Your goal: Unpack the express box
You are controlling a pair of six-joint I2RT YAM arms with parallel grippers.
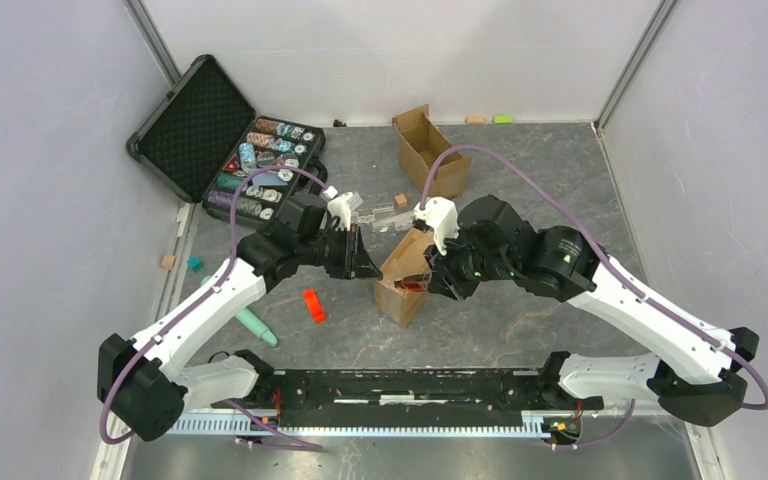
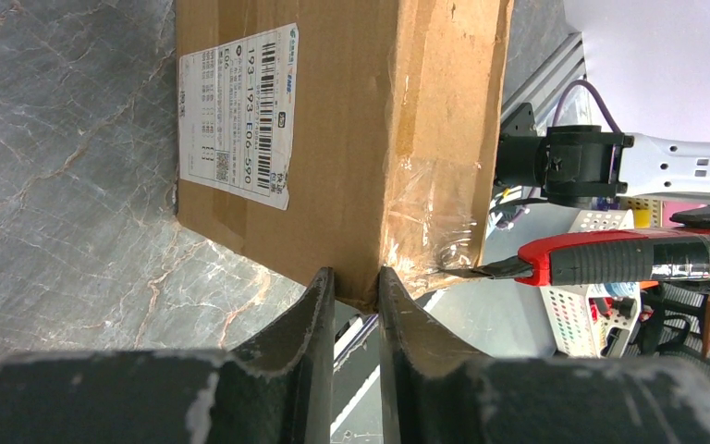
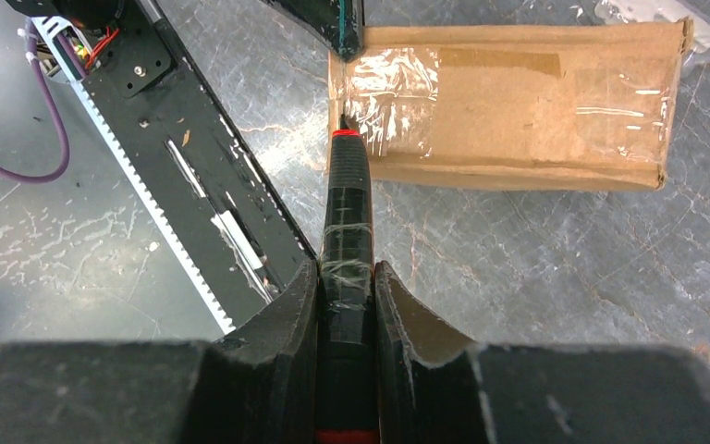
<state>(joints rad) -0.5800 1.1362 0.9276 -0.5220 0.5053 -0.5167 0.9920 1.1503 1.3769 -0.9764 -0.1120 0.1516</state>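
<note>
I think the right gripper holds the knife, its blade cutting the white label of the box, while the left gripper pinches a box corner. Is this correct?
Not quite. The knife in the right gripper has its blade at the taped corner of the box, not at the white label on another face; the left wrist view shows this. The left gripper does pinch a box corner.

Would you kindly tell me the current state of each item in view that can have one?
express box: shut, seam taped over.
left gripper: closed on a corner of the express box.
right gripper: closed on the knife.
knife: blade out, tip against the box's taped corner.
unlabelled cardboard box: open, flaps raised.
black case: open, lid laid back.
</note>
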